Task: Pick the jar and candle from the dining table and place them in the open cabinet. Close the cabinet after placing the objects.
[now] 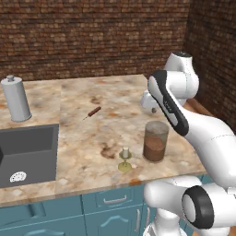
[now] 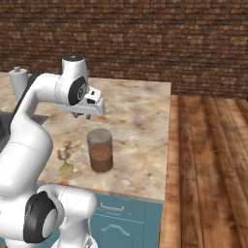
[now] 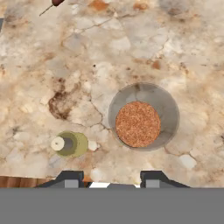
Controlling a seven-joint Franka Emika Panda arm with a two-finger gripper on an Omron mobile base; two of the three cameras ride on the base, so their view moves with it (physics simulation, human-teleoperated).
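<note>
The jar [image 1: 156, 140] [image 2: 100, 150], clear glass with brown inside, stands upright near the dining table's [image 1: 115, 92] front right corner. In the hand view I look straight down on the jar [image 3: 142, 118]. Left of it stands the candle [image 1: 125, 159] [image 2: 64, 160] [image 3: 68, 144], a cream stub in a brass holder. My gripper [image 1: 154, 109] [image 2: 78, 115] [image 3: 113, 179] hangs above the table in front of the jar, well clear of it. Its fingers stand apart, open, with nothing between them. The cabinet is out of view.
A tall grey canister [image 1: 16, 99] [image 2: 18, 80] stands at the back left beside the dark sink [image 1: 27, 152]. A thin reddish stick [image 1: 93, 112] [image 3: 54, 3] lies mid-table. Teal drawers [image 1: 110, 200] run beneath. Wooden floor [image 2: 208, 169] lies to the table's right, and a brick wall [image 1: 92, 37] stands behind.
</note>
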